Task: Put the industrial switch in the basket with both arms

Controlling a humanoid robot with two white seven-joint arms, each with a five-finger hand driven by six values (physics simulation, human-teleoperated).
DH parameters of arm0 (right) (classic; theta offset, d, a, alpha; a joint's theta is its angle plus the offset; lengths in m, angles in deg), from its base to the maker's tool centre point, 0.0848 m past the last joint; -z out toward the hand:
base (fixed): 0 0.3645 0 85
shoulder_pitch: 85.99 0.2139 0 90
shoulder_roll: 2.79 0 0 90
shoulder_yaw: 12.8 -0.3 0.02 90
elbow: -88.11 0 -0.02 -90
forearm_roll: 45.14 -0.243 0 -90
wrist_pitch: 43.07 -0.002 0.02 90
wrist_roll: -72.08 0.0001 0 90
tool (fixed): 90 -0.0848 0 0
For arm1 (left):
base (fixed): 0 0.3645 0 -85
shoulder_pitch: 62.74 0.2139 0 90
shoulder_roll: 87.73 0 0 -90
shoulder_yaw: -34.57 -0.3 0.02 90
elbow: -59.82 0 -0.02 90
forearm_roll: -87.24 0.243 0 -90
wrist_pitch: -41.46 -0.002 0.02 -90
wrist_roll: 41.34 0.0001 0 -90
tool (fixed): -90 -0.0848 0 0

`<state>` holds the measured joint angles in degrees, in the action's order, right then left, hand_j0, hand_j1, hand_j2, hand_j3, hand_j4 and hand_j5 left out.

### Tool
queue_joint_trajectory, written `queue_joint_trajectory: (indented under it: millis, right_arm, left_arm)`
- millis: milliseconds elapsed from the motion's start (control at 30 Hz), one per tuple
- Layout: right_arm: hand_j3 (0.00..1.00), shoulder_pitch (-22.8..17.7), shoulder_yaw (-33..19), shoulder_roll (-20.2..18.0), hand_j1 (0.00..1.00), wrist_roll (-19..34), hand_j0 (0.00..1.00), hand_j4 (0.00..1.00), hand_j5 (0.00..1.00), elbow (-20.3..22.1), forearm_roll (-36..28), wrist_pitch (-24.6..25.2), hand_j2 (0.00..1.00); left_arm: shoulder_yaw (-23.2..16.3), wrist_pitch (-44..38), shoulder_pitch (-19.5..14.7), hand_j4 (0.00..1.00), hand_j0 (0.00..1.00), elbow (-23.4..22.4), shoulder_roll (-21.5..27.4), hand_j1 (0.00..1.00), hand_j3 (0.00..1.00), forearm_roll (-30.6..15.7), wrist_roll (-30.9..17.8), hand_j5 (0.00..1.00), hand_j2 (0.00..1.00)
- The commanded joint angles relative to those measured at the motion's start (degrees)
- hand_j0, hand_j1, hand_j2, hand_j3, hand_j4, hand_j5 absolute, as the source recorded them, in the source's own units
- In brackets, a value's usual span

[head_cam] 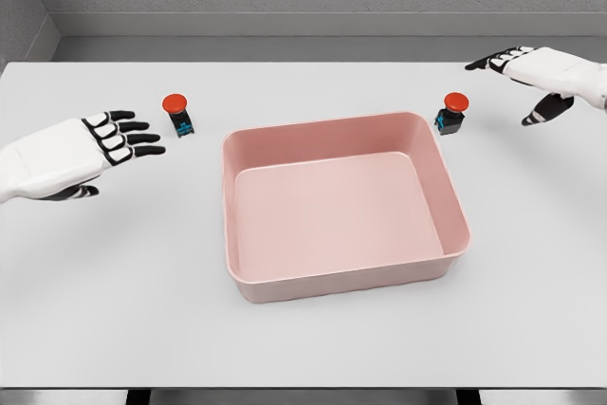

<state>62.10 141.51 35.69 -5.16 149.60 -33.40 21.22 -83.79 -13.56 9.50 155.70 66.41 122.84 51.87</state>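
Observation:
Two industrial switches with red mushroom buttons on black and blue bodies stand on the white table. One switch [176, 112] is left of the pink basket [243, 234], the other switch [453, 112] is off the basket's far right corner. My left hand [121, 137] hovers just left of the left switch, fingers spread flat, holding nothing. Over at the far right, my right hand [526, 78] floats beyond and to the right of the right switch, fingers extended and thumb hanging down, empty. The basket holds nothing.
The table [114, 282] ends at a front edge near the bottom of the view. A grey wall runs behind its far edge.

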Motion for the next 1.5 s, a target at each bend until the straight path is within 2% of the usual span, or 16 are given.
queue_joint_trajectory:
  millis: [0,67,133,200,267,400,433,500,567,633,867,1100,1200,1267,1367,1467]
  right_arm:
    - [1.00,0.0,-0.1,0.0,1.00,-0.1,1.00,1.00,1.00,-0.1,-0.2,0.6,1.00]
    - [1.00,0.0,-0.1,0.0,1.00,-0.1,1.00,1.00,1.00,-0.8,-0.2,0.4,1.00]
    - [1.00,0.0,-0.2,0.1,1.00,-0.1,1.00,1.00,1.00,-1.1,-0.3,0.4,1.00]
    - [1.00,0.1,-0.8,1.0,1.00,0.1,1.00,1.00,1.00,-2.6,0.0,0.7,1.00]
    - [1.00,0.3,-0.8,2.5,1.00,0.1,1.00,1.00,1.00,-4.2,0.3,0.6,1.00]
    - [1.00,1.0,-0.8,2.7,1.00,0.1,1.00,1.00,1.00,-4.4,0.0,0.9,1.00]
    - [1.00,1.1,-0.7,4.1,1.00,0.2,1.00,1.00,1.00,-5.1,0.0,3.5,1.00]
    - [1.00,2.2,-0.1,7.5,1.00,0.6,1.00,1.00,1.00,-7.8,0.2,4.4,1.00]
    - [1.00,2.3,0.0,7.6,1.00,0.6,1.00,1.00,1.00,-7.0,0.5,4.1,1.00]
    - [1.00,2.8,1.8,7.7,1.00,0.6,1.00,1.00,1.00,-5.3,0.5,3.9,1.00]
    - [1.00,3.6,5.8,8.5,1.00,0.6,1.00,1.00,1.00,-3.3,0.5,4.4,1.00]
    - [1.00,4.0,7.1,10.4,1.00,0.8,1.00,1.00,1.00,-4.3,0.5,4.7,1.00]
    - [1.00,4.0,7.1,11.3,1.00,0.8,1.00,1.00,1.00,-6.7,0.5,4.7,1.00]
    - [1.00,4.0,7.1,12.3,1.00,0.7,1.00,1.00,1.00,-8.4,0.5,4.6,1.00]
    - [1.00,4.4,7.9,13.8,1.00,0.6,1.00,1.00,1.00,-10.9,0.5,4.4,1.00]
    - [1.00,4.4,8.1,14.6,1.00,0.6,1.00,1.00,1.00,-11.5,0.5,4.4,1.00]
  left_arm:
    - [0.0,0.0,0.1,1.00,1.00,0.0,-0.1,1.00,1.00,0.3,0.0,1.00,1.00]
    - [0.0,0.0,-1.1,1.00,1.00,-0.3,-2.8,1.00,1.00,2.0,-0.1,1.00,1.00]
    - [-0.4,0.0,-3.3,1.00,1.00,-3.4,-4.4,1.00,1.00,2.5,-0.2,1.00,1.00]
    - [-0.6,0.0,-4.6,1.00,1.00,-5.4,-6.7,1.00,1.00,5.2,-0.1,1.00,1.00]
    - [-6.3,0.0,-10.0,1.00,1.00,-9.6,-9.0,1.00,1.00,5.4,-0.1,1.00,1.00]
    - [-8.1,0.0,-13.3,1.00,1.00,-14.2,-14.0,1.00,1.00,5.6,-0.2,1.00,1.00]
    - [-8.7,0.0,-14.2,1.00,1.00,-15.0,-14.4,1.00,1.00,5.6,-0.3,1.00,1.00]
    - [-9.3,0.0,-15.5,1.00,1.00,-16.8,-17.0,1.00,1.00,6.7,-0.4,1.00,1.00]
    - [-9.7,0.0,-16.8,1.00,1.00,-18.7,-18.4,1.00,1.00,8.8,-0.4,1.00,1.00]
    - [-12.2,0.0,-19.3,1.00,1.00,-19.8,-19.1,1.00,1.00,10.3,-0.5,1.00,1.00]
    - [-14.0,0.0,-23.0,1.00,1.00,-27.1,-22.6,1.00,1.00,11.9,-0.5,1.00,1.00]
    - [-14.6,0.0,-26.5,1.00,1.00,-34.4,-26.6,1.00,1.00,17.0,-0.8,1.00,1.00]
    - [-14.7,0.0,-28.5,1.00,1.00,-39.7,-28.7,1.00,1.00,17.8,-0.8,1.00,1.00]
    - [-16.1,0.0,-29.7,1.00,1.00,-42.2,-29.7,1.00,1.00,17.8,-0.7,1.00,1.00]
    - [-16.2,0.0,-30.0,1.00,1.00,-43.7,-30.8,1.00,1.00,17.9,-0.7,1.00,1.00]
    - [-16.3,0.0,-30.6,1.00,1.00,-45.8,-32.9,1.00,1.00,17.9,-0.7,1.00,1.00]
